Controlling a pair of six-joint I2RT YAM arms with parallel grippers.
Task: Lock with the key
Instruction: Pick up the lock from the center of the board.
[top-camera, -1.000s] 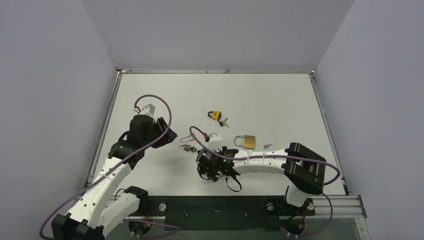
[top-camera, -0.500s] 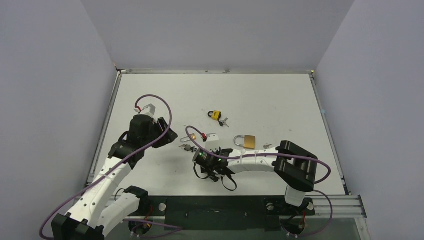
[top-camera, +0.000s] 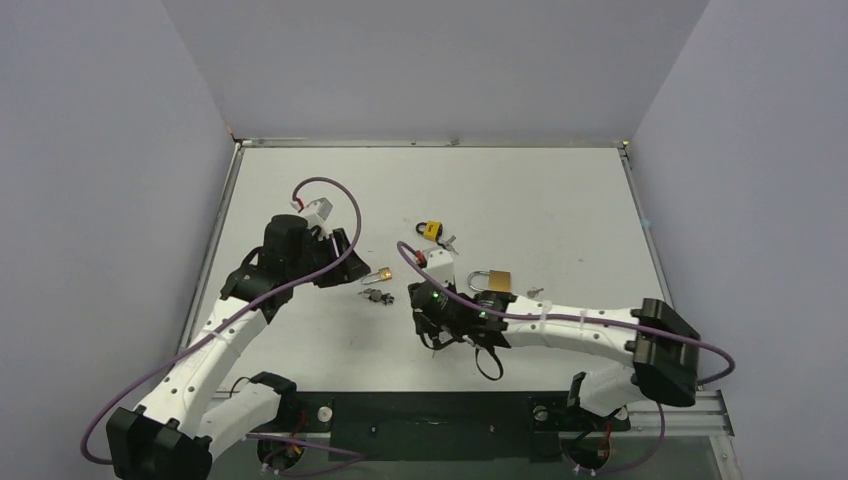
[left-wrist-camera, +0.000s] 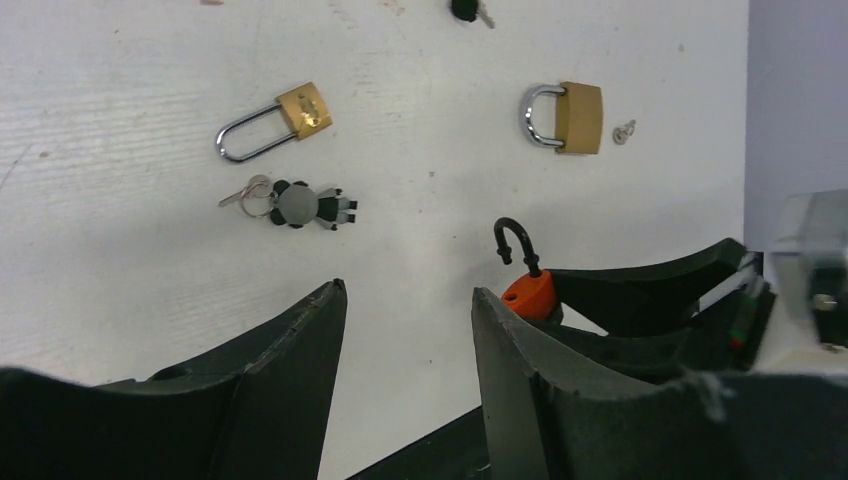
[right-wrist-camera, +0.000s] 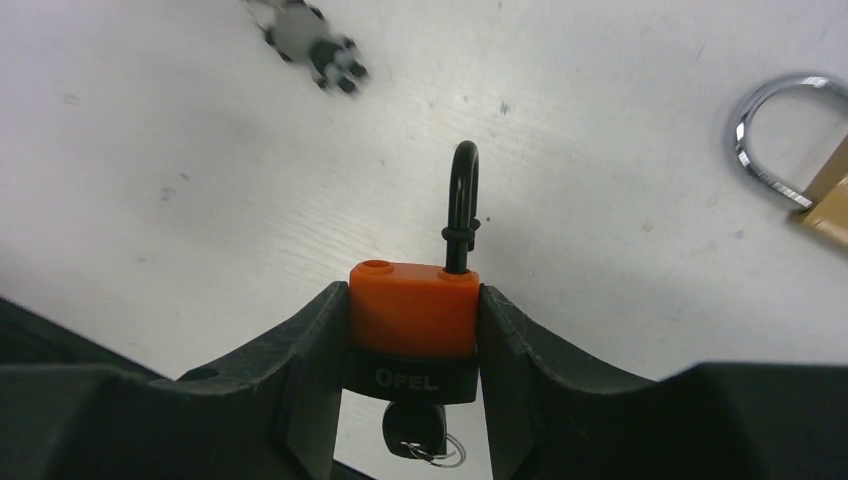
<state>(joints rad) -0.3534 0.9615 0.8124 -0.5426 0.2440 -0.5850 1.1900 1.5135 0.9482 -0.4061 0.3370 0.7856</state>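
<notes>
My right jaws are closed narrow on the orange padlock (right-wrist-camera: 412, 322). One finger (right-wrist-camera: 300, 385) presses each side of its body, holding it above the white tabletop (top-camera: 540, 200) near the front middle. Its black shackle (right-wrist-camera: 462, 195) stands up with only one leg seated in the body, and the other hole is bare. A key (right-wrist-camera: 410, 432) sits in the underside, but only its dark head and a bit of ring show. The blade is hidden inside the lock. From the overhead camera my right wrist (top-camera: 445, 310) covers this padlock entirely.

My left jaws stand partly open, holding nothing, over the tabletop to the left of the orange padlock. In the left wrist view they fill the lower frame and hide the surface beneath them.

Other things lie loose on the tabletop. A long-shackled brass padlock (left-wrist-camera: 270, 122) lies with a key bunch (left-wrist-camera: 297, 206) on a grey fob just beside it. A wide brass padlock (left-wrist-camera: 565, 117) has a tiny key (left-wrist-camera: 624, 131) near its body. A yellow padlock (top-camera: 431, 230) lies farther back, cut off at the top edge of the left wrist view. In the right wrist view the key bunch is blurred and the wide brass padlock is cut by the right edge. I cannot tell whether those three padlocks are locked.
</notes>
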